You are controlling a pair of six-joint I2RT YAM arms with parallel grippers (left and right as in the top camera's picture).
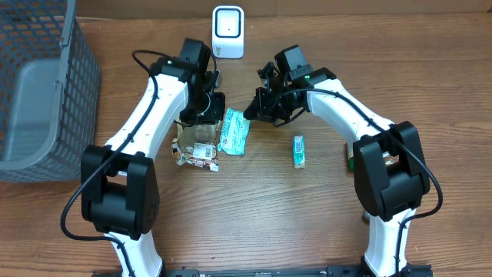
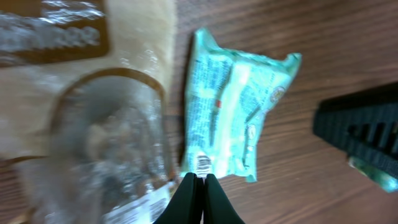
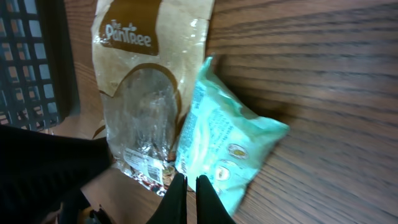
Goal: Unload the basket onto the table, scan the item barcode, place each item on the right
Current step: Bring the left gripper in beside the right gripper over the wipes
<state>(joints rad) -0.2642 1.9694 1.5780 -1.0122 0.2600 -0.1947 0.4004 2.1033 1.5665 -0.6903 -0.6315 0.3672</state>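
Both arms reach forward from their bases and bend inward, so that the wrists converge. Left arm [image 1: 146,108]: elbow outward, wrist turned down. Left gripper [image 2: 199,182]: points downward, with its fingers pressed flat together. Right arm [image 1: 346,111]: mirrored pose. Right gripper [image 3: 188,180]: angled down toward the left one, with its fingers closed to a thin slit. The two grippers are near each other but apart.

- A robot test bench dressed as a shop checkout: white-and-black arms [image 1: 150,111] work over a wood-grain tabletop [image 1: 254,215].
- A white barcode scanner [image 1: 228,31] stands beyond the left end effector [image 2: 199,182] and right end effector [image 3: 189,183].
- A grey mesh basket [image 1: 77,69] sits well apart, on the left end effector's outer side.
- Packaged goods lie under both: a teal packet [image 1: 234,131] and a tan snack bag [image 1: 196,142].
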